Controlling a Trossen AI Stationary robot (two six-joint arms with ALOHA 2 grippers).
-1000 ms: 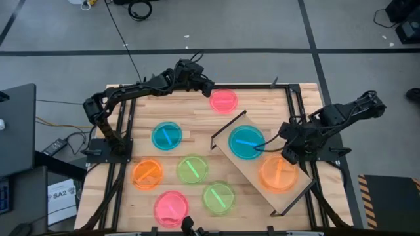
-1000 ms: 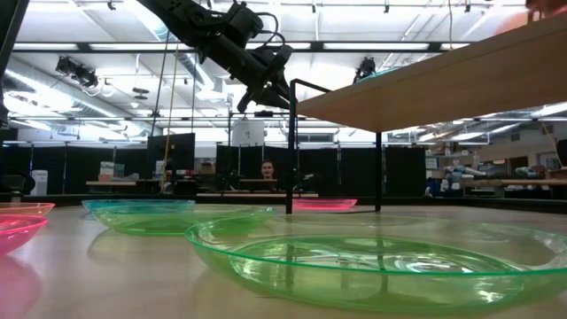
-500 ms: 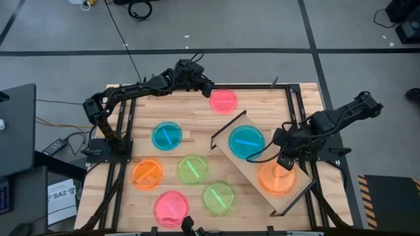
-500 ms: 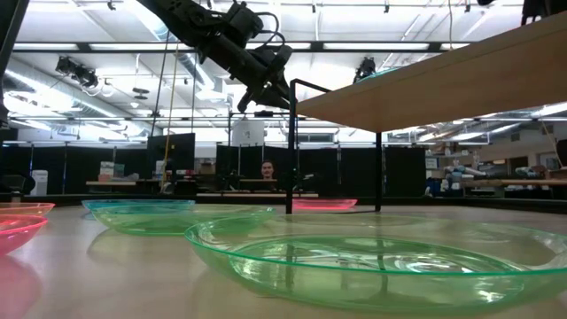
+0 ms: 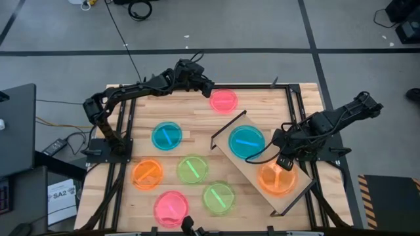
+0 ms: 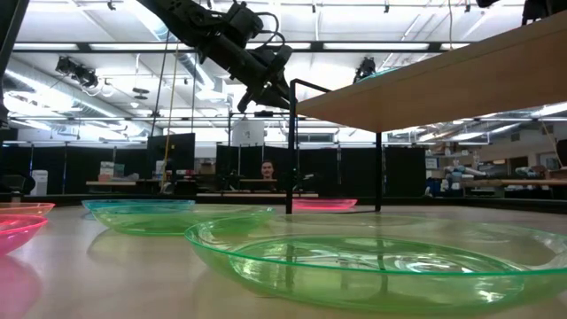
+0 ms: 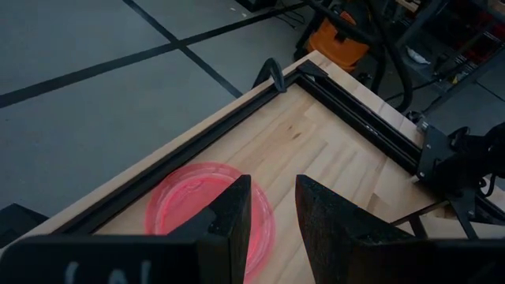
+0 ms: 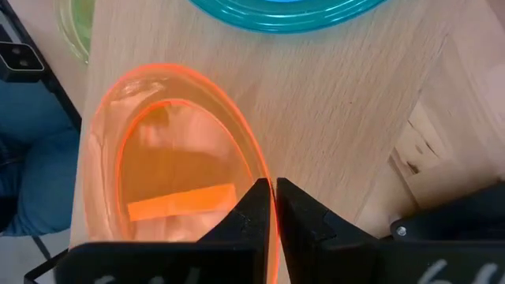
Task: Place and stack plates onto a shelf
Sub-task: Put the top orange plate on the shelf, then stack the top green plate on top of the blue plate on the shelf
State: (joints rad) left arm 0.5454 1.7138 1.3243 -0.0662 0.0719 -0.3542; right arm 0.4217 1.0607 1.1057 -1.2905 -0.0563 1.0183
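Note:
The shelf is a light-wood plank on a black wire frame, set slantwise at the table's right. On it lie a blue plate and an orange plate. My right gripper is just opening at the orange plate's far rim. My left gripper hovers open near the table's far edge, just left of a pink plate that lies flat on the tabletop; in the left wrist view that pink plate shows beyond the open gripper. My right gripper is letting go of the orange plate's rim between its two fingers, coming at it from above and slanting from the table's right. The fingers nearly meet, with the thin rim between them. The plate lies flat on the shelf plank.
Several more plates lie on the tabletop: blue, orange, green, green and pink. The shelf's black wire frame stands up beside the blue plate. A person shows far behind the table.
My right gripper has moved a little down and is starting to open at the orange plate's rim. The orange plate has been lowered with it onto the shelf. Most of this happened in the first half second.

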